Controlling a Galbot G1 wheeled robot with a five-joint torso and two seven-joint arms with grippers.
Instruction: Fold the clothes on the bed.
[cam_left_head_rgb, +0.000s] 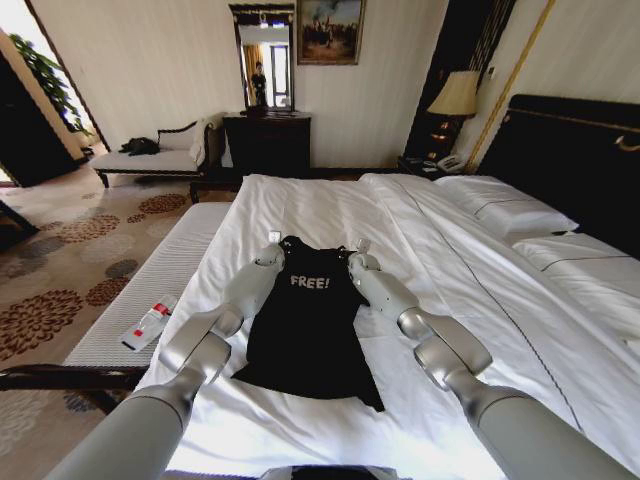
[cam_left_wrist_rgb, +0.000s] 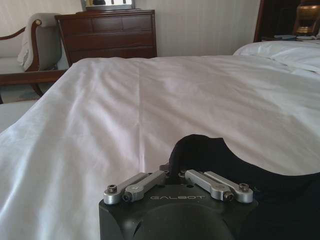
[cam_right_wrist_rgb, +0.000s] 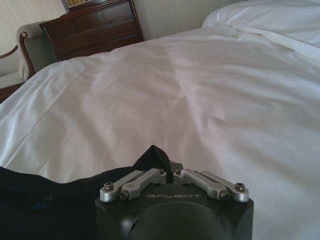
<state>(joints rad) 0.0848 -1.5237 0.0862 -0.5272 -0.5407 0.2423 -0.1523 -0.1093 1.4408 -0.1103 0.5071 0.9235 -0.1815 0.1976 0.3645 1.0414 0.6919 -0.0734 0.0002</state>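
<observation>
**Both grippers pinching the tank top's shoulder straps on the bed**

You are holding the black "FREE!" tank top (cam_left_head_rgb: 308, 325) flat on the bed (cam_left_head_rgb: 330, 215), hem toward the robot, neckline toward the dark dresser (cam_left_head_rgb: 267, 143). The left gripper (cam_left_head_rgb: 273, 240) has its fingers closed on the strap nearer the striped bench (cam_left_head_rgb: 160, 285); the right gripper (cam_left_head_rgb: 361, 246) is clamping the strap nearer the pillows (cam_left_head_rgb: 505, 205). Both wrist views are showing black fabric bunched between nearly closed fingers. The risk, as judged from here: each pinch is catching only a thin fold, so an uneven lift could be slipping one strap free, or dragging the white sheet (cam_left_wrist_rgb: 150, 100) along.
</observation>
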